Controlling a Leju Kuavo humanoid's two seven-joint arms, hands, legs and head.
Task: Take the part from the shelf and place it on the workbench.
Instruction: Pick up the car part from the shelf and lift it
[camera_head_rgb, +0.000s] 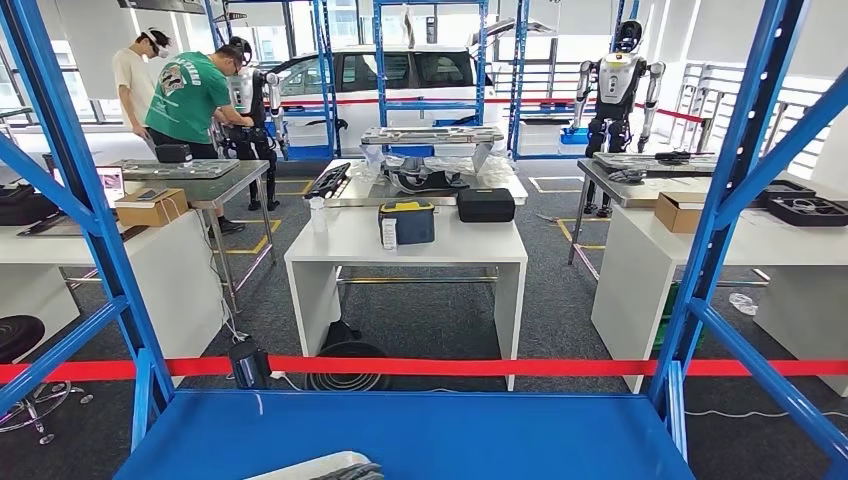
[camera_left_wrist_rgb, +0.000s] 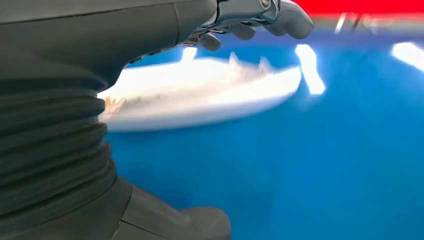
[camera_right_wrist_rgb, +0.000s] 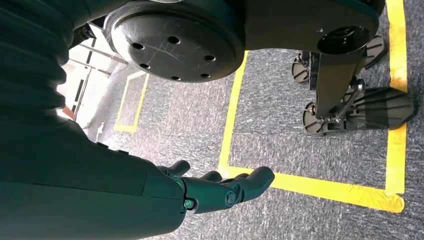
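The white part (camera_left_wrist_rgb: 200, 97) lies on the blue shelf (camera_head_rgb: 450, 430) at its near edge, left of centre, long axis across my view. My left hand (camera_left_wrist_rgb: 250, 20) hovers just over it, fingers loosely spread, holding nothing. My right hand (camera_right_wrist_rgb: 220, 190) hangs over the floor, open and empty; I judge the left nearer.

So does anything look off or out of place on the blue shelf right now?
Nothing stands out. The white part lies on the blue shelf, blurred in the left wrist view. The left hand hovers over it, not gripping. The right hand hangs open above the floor.
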